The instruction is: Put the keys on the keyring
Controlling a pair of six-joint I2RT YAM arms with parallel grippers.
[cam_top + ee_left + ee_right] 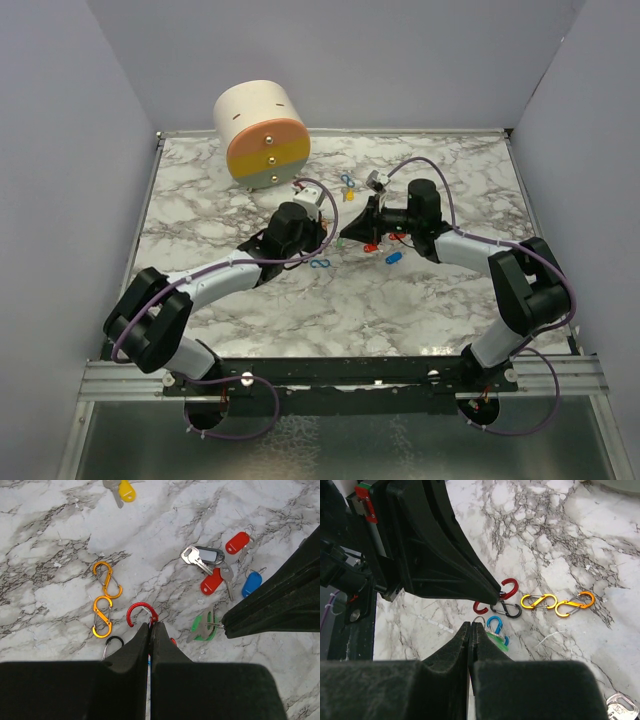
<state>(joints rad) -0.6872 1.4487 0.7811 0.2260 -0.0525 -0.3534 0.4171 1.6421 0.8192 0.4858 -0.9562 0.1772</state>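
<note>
In the left wrist view my left gripper (pixel 151 624) is shut on a red figure-8 keyring clip (pixel 139 612), well above the marble. My right gripper (pixel 471 626) is shut on the small wire ring of the green key (pixel 204 626), which hangs from its fingertips (pixel 231 622) a short way right of the red clip. More keys lie on the table: two red ones (pixel 237 542) (pixel 212 581), a blue one (pixel 251 583), a yellow one (pixel 126 490) and a grey-tagged one (pixel 210 555). In the top view both grippers meet at mid-table near the green key (pixel 340 241).
Two orange clips (pixel 106 579) (pixel 102 617) and a black clip (pixel 113 643) lie left of my left gripper. A blue clip (pixel 495 626) lies near the left gripper. A cream and orange cylinder (pixel 262 135) stands at the back left. Grey walls enclose the marble table (pixel 460 300).
</note>
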